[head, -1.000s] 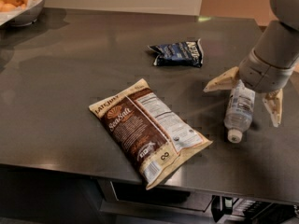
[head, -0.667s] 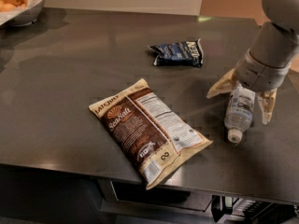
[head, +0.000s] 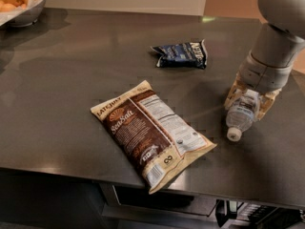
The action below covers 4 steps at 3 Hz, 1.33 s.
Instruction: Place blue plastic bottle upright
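Note:
The blue plastic bottle (head: 239, 119) is a small clear bottle with a white cap and a pale label. It lies on its side at the right of the dark counter (head: 71, 80), cap pointing toward the front edge. My gripper (head: 248, 109) comes down over the bottle's base end. Its tan fingers (head: 232, 93) press against both sides of the bottle, so it is shut on it. The bottle still rests on the counter.
A large brown chip bag (head: 147, 130) lies flat in the middle near the front edge. A dark blue snack packet (head: 181, 54) lies behind it. A white bowl of fruit (head: 21, 4) stands at the far left corner.
The fingers stood spread wide on either side of the bottle; now they have closed in against it. The bottle has turned slightly.

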Motion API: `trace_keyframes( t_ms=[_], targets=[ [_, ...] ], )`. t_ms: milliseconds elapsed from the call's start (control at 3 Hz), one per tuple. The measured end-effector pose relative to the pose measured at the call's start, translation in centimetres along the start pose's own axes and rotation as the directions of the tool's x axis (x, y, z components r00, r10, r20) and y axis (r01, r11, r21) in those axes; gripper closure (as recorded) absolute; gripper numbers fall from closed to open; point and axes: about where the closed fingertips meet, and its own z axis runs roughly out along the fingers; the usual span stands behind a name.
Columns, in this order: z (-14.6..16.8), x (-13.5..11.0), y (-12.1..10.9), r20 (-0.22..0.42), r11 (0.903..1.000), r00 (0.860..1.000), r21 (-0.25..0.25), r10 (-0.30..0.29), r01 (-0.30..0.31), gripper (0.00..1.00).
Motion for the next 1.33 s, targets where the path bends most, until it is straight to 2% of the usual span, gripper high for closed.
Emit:
trace_keyframes(
  t_ms=[333,667,1000,1333],
  targets=[
    [-1.1,0.5,-0.6,0.04,0.9972,0.997,0.02,0.071,-0.072,0.88],
    [-4.0,1.7,-2.9,0.115,0.9676,0.976,0.15,0.187,-0.203,1.0],
    [-7.7,1.4,-5.0,0.251,0.8861,0.917,0.273,0.31,-0.374,1.0],
    [-10.3,0.0,-6.0,0.397,0.7786,0.822,0.319,0.408,-0.54,1.0]
  ],
)
